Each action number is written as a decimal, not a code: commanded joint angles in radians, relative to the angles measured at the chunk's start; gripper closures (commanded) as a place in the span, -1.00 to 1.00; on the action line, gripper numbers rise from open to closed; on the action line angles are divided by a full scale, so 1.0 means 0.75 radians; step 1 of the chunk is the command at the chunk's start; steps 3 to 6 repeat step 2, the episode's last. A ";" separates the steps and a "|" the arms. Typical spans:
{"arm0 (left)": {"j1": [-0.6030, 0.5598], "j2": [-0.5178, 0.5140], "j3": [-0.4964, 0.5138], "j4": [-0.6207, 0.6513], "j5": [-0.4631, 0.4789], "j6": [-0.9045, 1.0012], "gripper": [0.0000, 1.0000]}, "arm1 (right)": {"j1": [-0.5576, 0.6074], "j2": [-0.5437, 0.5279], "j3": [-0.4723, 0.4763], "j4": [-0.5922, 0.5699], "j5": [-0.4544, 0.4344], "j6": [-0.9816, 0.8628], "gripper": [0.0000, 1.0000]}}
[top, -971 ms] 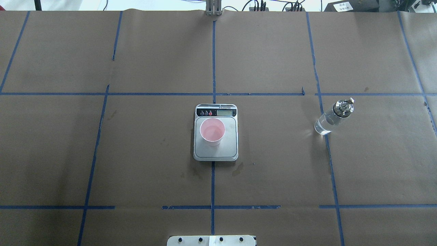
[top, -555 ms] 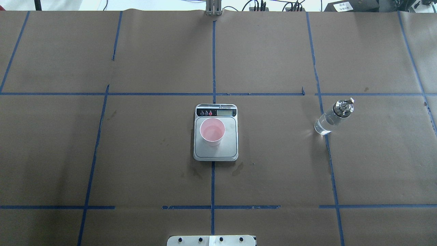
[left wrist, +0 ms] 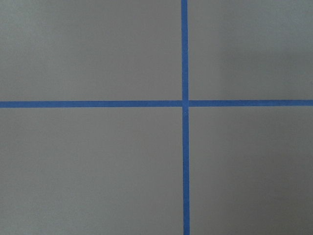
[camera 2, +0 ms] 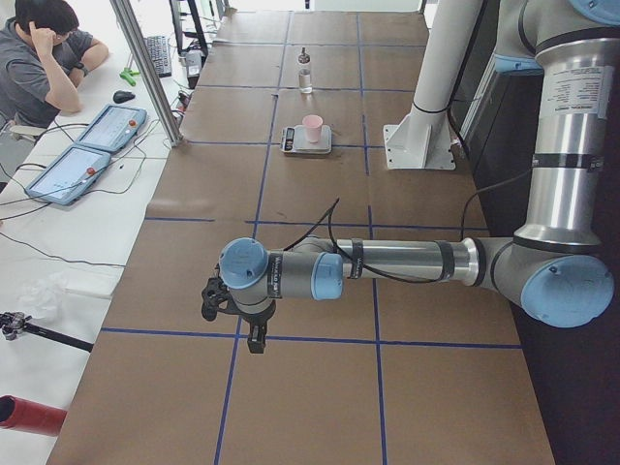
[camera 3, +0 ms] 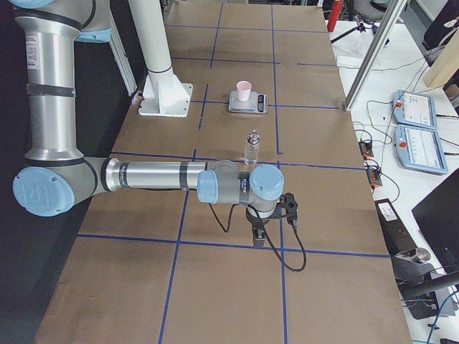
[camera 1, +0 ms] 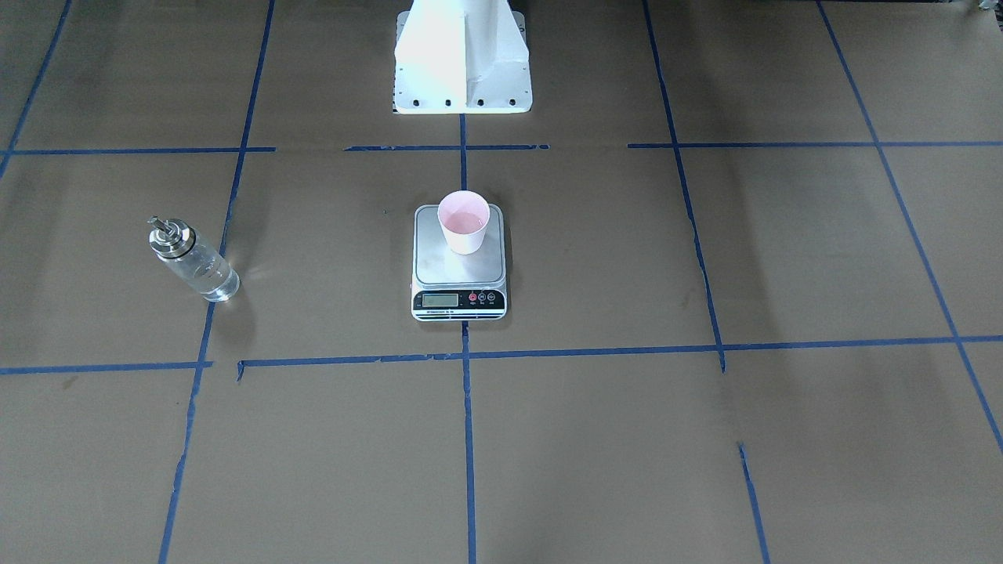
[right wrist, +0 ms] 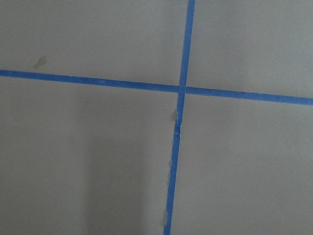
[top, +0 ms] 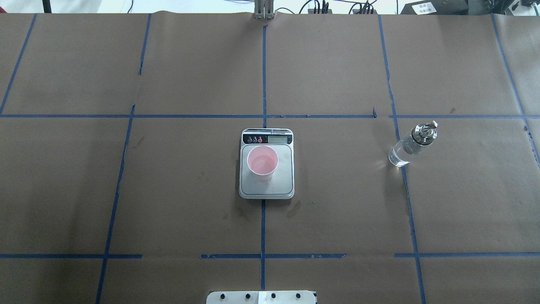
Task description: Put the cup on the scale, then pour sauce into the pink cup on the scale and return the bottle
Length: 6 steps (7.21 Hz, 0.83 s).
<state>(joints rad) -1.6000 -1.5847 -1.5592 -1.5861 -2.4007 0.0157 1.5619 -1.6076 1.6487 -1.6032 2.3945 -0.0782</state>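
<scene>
The pink cup [top: 262, 161] stands upright on the scale [top: 282, 179] at the table's middle, also in the front view [camera 1: 463, 223]. Clear liquid seems to lie in its bottom. The glass bottle [top: 409, 145] with a silver cap stands upright on the brown paper, right of the scale and apart from it, on the left in the front view [camera 1: 192, 262]. My left gripper [camera 2: 254, 339] hangs over the table's far left end; my right gripper [camera 3: 258, 240] hangs over the far right end. Both are empty-looking and far from everything; I cannot tell if they are open.
Blue tape lines grid the brown paper. The white robot pedestal [camera 1: 462, 55] stands on my side of the scale. In the left side view a seated operator [camera 2: 44, 58], two control tablets [camera 2: 107, 126] and a slanted metal post [camera 2: 145, 68] flank the table.
</scene>
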 commanded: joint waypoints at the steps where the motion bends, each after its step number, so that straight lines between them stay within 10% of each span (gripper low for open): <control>1: 0.000 0.000 -0.001 0.000 0.000 0.000 -1.00 | 0.000 0.000 -0.002 0.000 -0.002 0.000 -1.00; 6: 0.000 0.000 -0.001 0.000 0.000 0.000 -1.00 | 0.002 0.000 -0.002 0.000 -0.002 0.000 -1.00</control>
